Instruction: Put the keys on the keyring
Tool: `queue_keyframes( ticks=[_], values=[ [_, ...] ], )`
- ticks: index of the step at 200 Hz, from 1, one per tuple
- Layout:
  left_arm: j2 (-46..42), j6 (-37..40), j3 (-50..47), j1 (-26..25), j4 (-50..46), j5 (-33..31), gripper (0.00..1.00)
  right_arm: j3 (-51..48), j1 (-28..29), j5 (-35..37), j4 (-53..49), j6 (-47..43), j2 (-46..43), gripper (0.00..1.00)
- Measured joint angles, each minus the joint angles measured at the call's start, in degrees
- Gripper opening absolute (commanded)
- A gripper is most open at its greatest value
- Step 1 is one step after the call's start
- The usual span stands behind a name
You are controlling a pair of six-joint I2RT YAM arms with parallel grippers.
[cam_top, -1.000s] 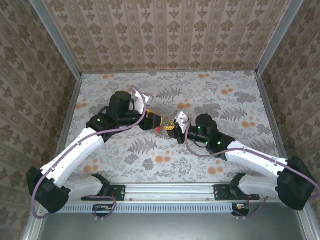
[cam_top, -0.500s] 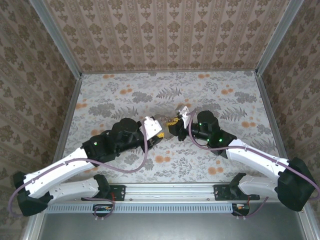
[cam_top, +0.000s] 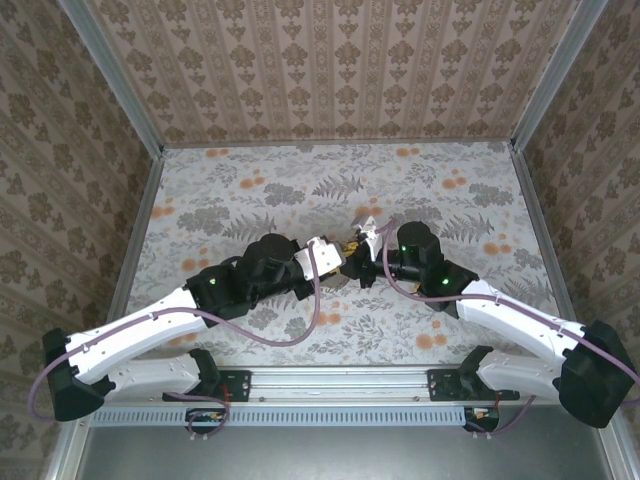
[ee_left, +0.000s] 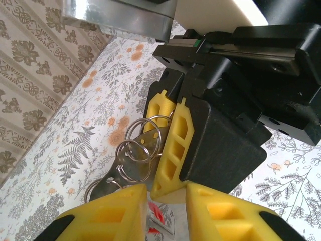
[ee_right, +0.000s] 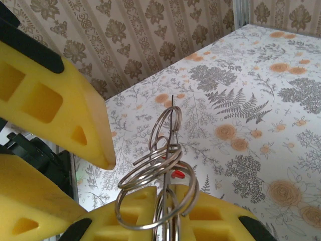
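My right gripper [ee_right: 168, 221] is shut on the keyring [ee_right: 163, 155], a bunch of several silver split rings on a flat metal tab, held upright above the table. The same keyring [ee_left: 138, 148] sticks out left of the right gripper [ee_left: 168, 128] in the left wrist view. My left gripper [ee_left: 166, 213] is open and nearly touches the right fingers. A small red piece with a metal sliver [ee_left: 156, 221] lies in its gap, beside the left finger. From above, the left gripper [cam_top: 336, 263] and the right gripper [cam_top: 357, 246] meet mid-table. A key with an orange-yellow head is hidden.
The floral tabletop [cam_top: 440, 190] is walled by patterned panels behind and on both sides. The left gripper's yellow fingers [ee_right: 55, 105] crowd close on the left of the right wrist view. Both forearms angle in from the near rail [cam_top: 340, 380].
The left arm has swung down and to the right, bringing its gripper up against the right gripper. The right gripper stayed about in place, still holding the rings.
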Motion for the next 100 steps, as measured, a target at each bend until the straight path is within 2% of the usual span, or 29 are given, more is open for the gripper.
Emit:
queue_keyframes(
  ticks=[46, 100],
  values=[
    [0.0, 1.9, 0.0, -0.1, -0.1, 0.0, 0.20, 0.7, -0.1, -0.5, -1.9, 0.0, 0.0, 0.00],
    [-0.1, 3.3, 0.0, 0.0, 0.3, -1.5, 0.23, 0.8, 0.3, -3.9, -4.1, -0.6, -0.8, 0.00]
  ],
)
